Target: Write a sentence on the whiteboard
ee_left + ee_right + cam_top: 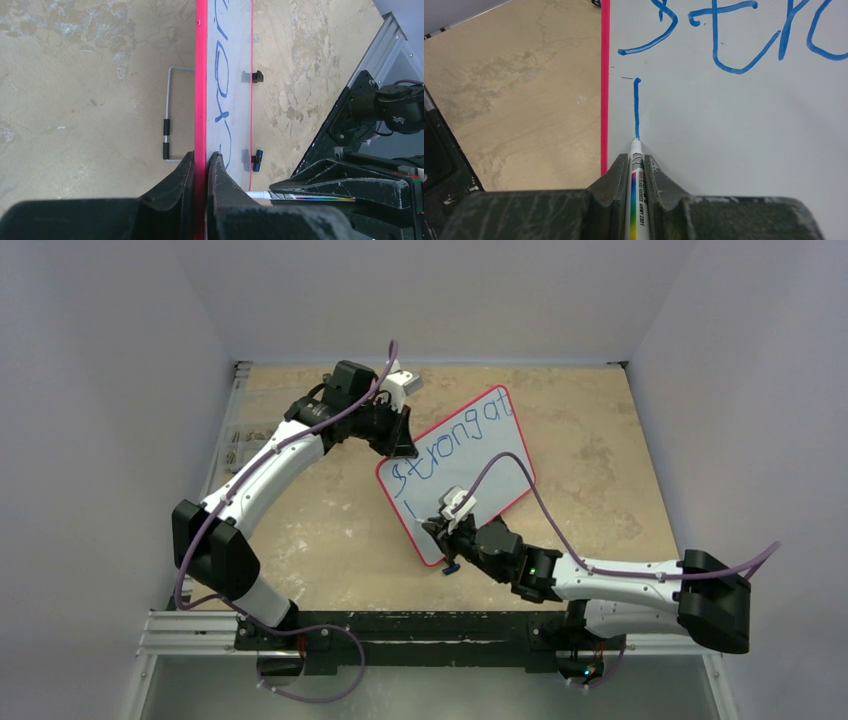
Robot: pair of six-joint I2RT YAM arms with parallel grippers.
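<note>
- Closest in the top view sit the two arm bases on a black rail (420,625) at the near edge of the desk (330,530), which is tan and mottled.
- From the right base, the right arm reaches leftward and low over the desk toward the near-left corner of the whiteboard (490,465).
- At its end, the right end effector (636,157) is clenched on a white marker (637,190) with a rainbow stripe, which runs straight out between the two fingers.
- Its tip touches the board at the lower end of a short blue upright stroke (637,107), just inside the pink frame.
- That red-pink framed whiteboard stands aslant in the middle of the desk, its white face turned toward the arms.
- Along its upper part runs the sentence (450,445) in slanted blue letters that read "strong at", and the lone stroke sits below the first letter.
- Two small feet, one black (257,76) and one partly blue (256,160), show along one long edge, and a wire stand (167,110) shows on the back side.
- Farthest off, the left end effector (201,155) is clamped on the board's far-left frame edge, one finger on each side of it.
</note>
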